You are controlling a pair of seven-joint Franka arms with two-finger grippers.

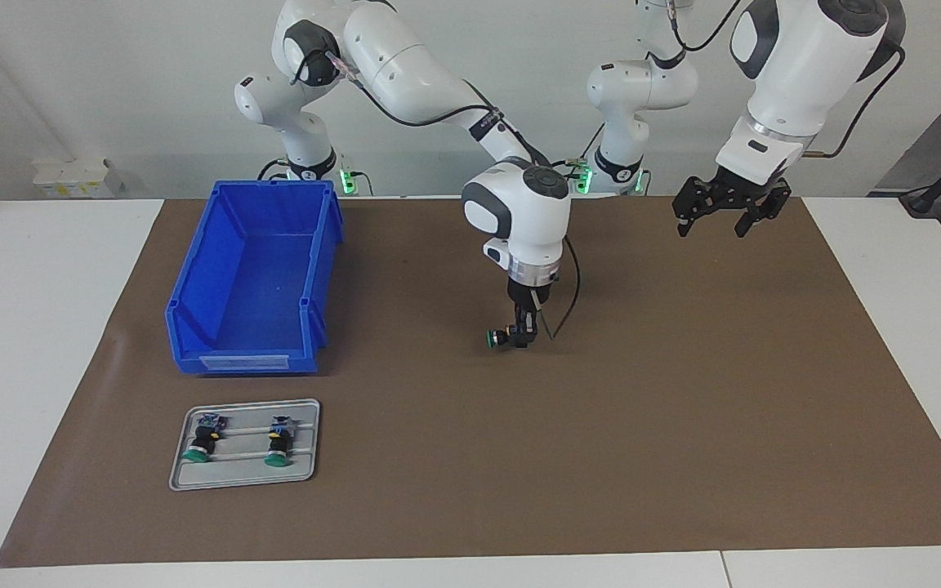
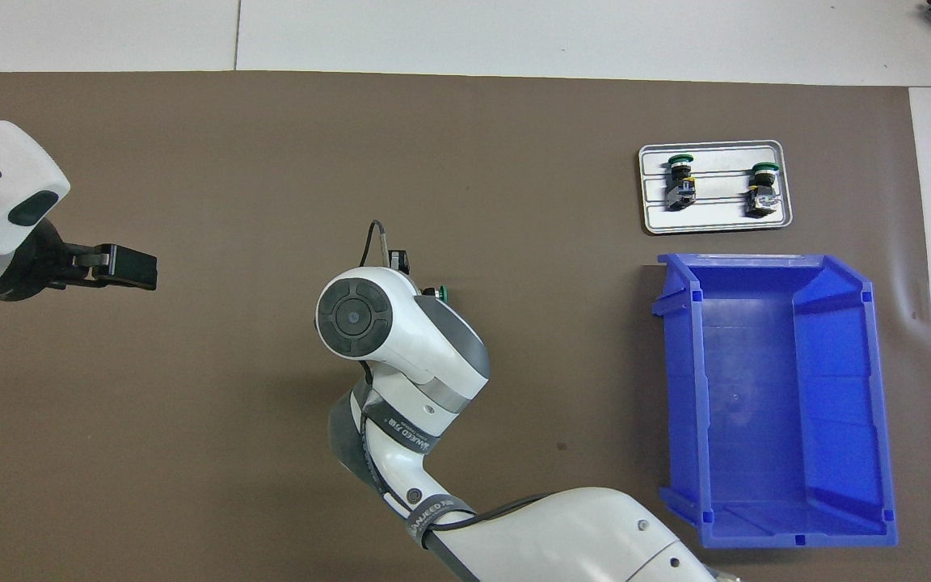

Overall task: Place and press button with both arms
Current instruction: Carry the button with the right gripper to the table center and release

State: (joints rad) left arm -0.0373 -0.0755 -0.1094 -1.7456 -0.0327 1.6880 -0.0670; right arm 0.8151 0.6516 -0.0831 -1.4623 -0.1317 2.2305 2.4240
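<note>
Over the middle of the brown mat (image 1: pixel 683 425), the button (image 1: pixel 493 336) hangs clamped in the jaws of the right gripper (image 1: pixel 522 333). It lies on its side in the grip, its green cap pointing toward the right arm's end of the surface and its dark barrel running back between the jaws; only a sliver of green shows past the wrist in the overhead view. Whether it already touches the mat I cannot tell, though it looks close.

This looks like the placing step: the button has to be set on the mat on its side, so the next move seems to call for releasing it as it lies, without turning it upright. The pressing would then fall to the left gripper (image 1: pixel 730 204), which waits in the air over the mat toward the left arm's end, its jaws spread wide and empty.

Two more buttons (image 1: pixel 202 443) (image 1: pixel 278 441) lie on their sides on a grey tray (image 1: pixel 243 482) toward the right arm's end, farther from the robots than the held one. Each shows a green cap, a yellow ring and a dark body. A blue bin (image 1: pixel 193 286) with nothing in it sits just nearer the robots than the tray.
</note>
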